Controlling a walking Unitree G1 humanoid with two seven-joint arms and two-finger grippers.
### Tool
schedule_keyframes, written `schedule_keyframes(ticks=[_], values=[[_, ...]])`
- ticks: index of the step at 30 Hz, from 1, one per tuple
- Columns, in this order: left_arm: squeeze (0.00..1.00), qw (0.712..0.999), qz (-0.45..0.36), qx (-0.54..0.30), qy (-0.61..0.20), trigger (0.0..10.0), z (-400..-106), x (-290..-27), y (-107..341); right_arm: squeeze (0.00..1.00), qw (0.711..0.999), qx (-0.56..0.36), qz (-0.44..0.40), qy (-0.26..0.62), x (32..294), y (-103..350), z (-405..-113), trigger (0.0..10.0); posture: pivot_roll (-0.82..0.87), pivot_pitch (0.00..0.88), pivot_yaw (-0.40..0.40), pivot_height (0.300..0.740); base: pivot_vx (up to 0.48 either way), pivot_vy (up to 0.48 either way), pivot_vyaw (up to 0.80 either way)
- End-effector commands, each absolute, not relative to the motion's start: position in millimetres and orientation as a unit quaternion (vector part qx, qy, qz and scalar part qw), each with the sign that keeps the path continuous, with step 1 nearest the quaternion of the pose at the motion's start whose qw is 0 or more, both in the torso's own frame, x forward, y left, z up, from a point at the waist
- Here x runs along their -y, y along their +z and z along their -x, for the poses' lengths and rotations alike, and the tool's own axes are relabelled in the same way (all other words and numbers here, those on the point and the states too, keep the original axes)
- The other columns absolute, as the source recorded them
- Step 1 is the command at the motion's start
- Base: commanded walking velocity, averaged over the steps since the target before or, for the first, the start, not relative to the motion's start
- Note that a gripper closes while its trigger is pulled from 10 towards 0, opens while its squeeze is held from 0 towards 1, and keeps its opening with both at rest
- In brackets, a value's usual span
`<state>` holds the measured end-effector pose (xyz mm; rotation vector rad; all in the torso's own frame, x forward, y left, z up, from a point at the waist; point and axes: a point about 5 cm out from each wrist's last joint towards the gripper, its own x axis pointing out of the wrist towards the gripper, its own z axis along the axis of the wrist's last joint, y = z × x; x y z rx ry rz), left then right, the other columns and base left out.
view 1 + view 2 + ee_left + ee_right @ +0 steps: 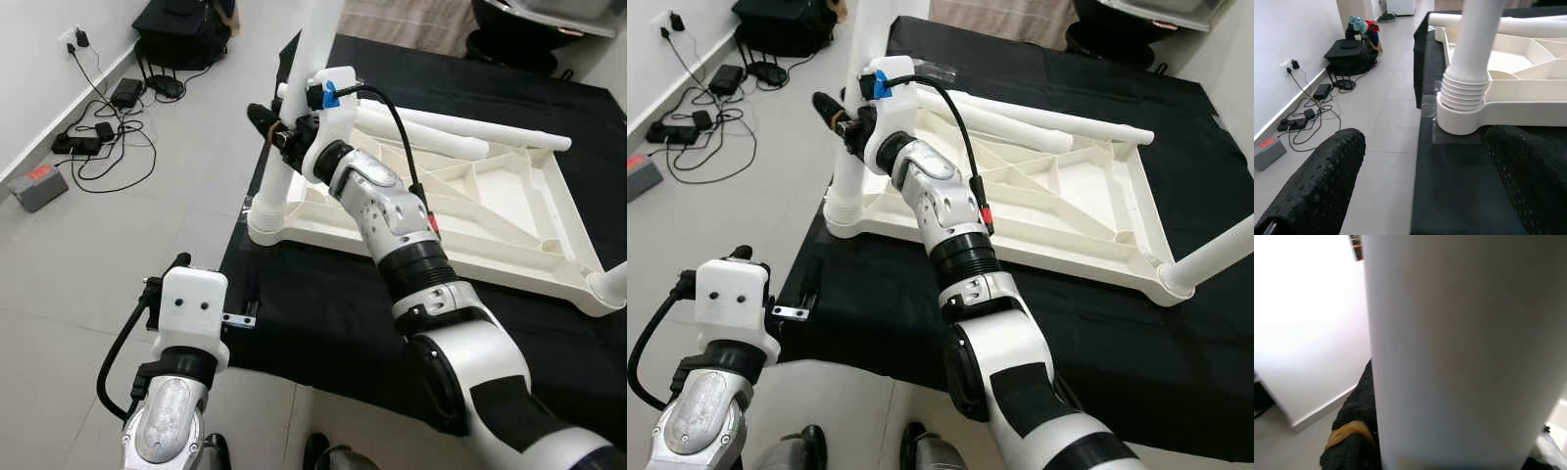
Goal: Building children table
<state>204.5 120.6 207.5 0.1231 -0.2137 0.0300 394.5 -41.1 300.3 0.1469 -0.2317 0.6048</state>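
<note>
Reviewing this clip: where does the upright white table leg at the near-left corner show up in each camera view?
Left eye: table leg, upper centre-left.
Right eye: leg, upper left.
Left wrist: leg, upper right of centre.
Right wrist: leg, close up.
Shared landmark: black mat.

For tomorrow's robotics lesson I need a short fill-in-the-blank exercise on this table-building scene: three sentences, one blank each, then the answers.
1. The white table top lies upside down on a ____ mat.
2. The right gripper is closed around the upright table ____, which stands in a corner socket of the table top.
3. The left gripper hovers low with its fingers ____, holding nothing.

Answers: black; leg; open
</note>
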Motion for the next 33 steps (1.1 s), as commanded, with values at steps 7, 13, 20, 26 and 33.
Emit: schedule_keyframes(ticks=[7, 13, 20, 26, 33], values=[[0.00, 0.992, -0.063, 0.110, 0.010, 10.0, -204.5, -119.3, 209.2, 0.00, 0.981, 0.084, -0.038, 0.169, 64.0, 274.2, -395.7, 10.0, 0.03, 0.281, -0.170, 0.740, 0.000, 0.000, 0.00], [0.00, 0.992, -0.062, 0.112, 0.011, 10.0, -205.0, -119.4, 210.5, 0.00, 0.987, 0.108, -0.036, 0.115, 67.3, 280.2, -391.6, 10.0, 0.03, 0.283, -0.174, 0.740, 0.000, 0.000, 0.00], [0.00, 0.991, -0.063, 0.114, 0.015, 10.0, -205.5, -121.4, 211.4, 0.00, 0.993, 0.101, -0.022, 0.061, 66.8, 280.1, -388.1, 10.0, 0.03, 0.286, -0.181, 0.740, 0.000, 0.000, 0.00], [0.00, 0.991, -0.063, 0.116, 0.017, 10.0, -206.0, -122.1, 212.7, 0.00, 0.998, 0.064, -0.011, -0.015, 72.7, 273.4, -389.9, 10.0, 0.03, 0.290, -0.183, 0.740, 0.000, 0.000, 0.00], [0.00, 0.991, -0.064, 0.116, 0.019, 10.0, -206.4, -122.2, 212.6, 0.00, 0.990, 0.041, -0.001, -0.133, 88.3, 273.5, -391.7, 10.0, 0.03, 0.290, -0.190, 0.740, 0.000, 0.000, 0.00]])
